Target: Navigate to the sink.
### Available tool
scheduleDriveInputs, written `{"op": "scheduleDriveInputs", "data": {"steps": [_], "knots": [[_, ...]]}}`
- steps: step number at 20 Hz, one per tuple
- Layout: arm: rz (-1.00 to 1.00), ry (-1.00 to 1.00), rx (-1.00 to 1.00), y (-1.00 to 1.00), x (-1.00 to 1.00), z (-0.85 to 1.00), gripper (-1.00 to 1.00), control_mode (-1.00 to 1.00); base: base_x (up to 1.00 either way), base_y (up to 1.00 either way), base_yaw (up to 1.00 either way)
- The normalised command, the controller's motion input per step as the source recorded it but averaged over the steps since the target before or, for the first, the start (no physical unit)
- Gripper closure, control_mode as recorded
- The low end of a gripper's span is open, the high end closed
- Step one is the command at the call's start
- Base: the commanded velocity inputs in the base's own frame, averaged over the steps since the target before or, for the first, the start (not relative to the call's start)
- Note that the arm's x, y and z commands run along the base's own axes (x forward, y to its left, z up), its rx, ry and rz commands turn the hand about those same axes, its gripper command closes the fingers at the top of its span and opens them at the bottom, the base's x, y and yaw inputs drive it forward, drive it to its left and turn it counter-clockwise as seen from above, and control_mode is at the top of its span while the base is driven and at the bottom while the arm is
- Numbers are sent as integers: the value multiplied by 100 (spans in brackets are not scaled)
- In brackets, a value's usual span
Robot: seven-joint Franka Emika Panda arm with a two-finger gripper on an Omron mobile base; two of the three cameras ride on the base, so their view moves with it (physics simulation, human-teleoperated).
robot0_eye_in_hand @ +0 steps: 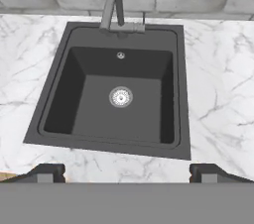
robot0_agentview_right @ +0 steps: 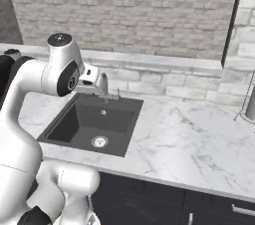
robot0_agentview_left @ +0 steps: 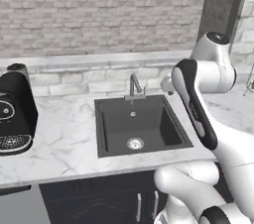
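Sitting in the white marble counter [robot0_agentview_left: 64, 139], one black sink [robot0_agentview_left: 141, 125] is lying directly in front of the robot, near the middle of the left base view and a little left of centre in the right base view [robot0_agentview_right: 92, 124]. One round silver drain [robot0_eye_in_hand: 121, 97] is shining on the floor of the basin, and one grey faucet [robot0_eye_in_hand: 113, 7] is standing at the back rim, next to the brick wall [robot0_agentview_left: 99, 10]. One small round fitting is showing on the back wall of the basin, above the drain. One black coffee machine [robot0_agentview_left: 15, 111] is standing on the counter to the left of the sink, apart from it. The arm is bending high over the right side of the sink in the left base view. The gripper [robot0_eye_in_hand: 127, 171] is hanging over the front edge of the sink and looking down into it; its two dark fingertips [robot0_eye_in_hand: 47, 172] are standing wide apart at the bottom of the hand view, and nothing is being held between them. Dark cabinet doors [robot0_agentview_left: 119, 203] with two handles are showing under the counter.
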Motion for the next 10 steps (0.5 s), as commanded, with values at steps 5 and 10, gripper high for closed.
{"op": "scheduleDriveInputs", "data": {"steps": [5,10], "knots": [[0,0,-1,14,19,-19,-100,-100,24,26,-2],[0,8,0,37,66,-57,-100,-100,0,0,0]]}}
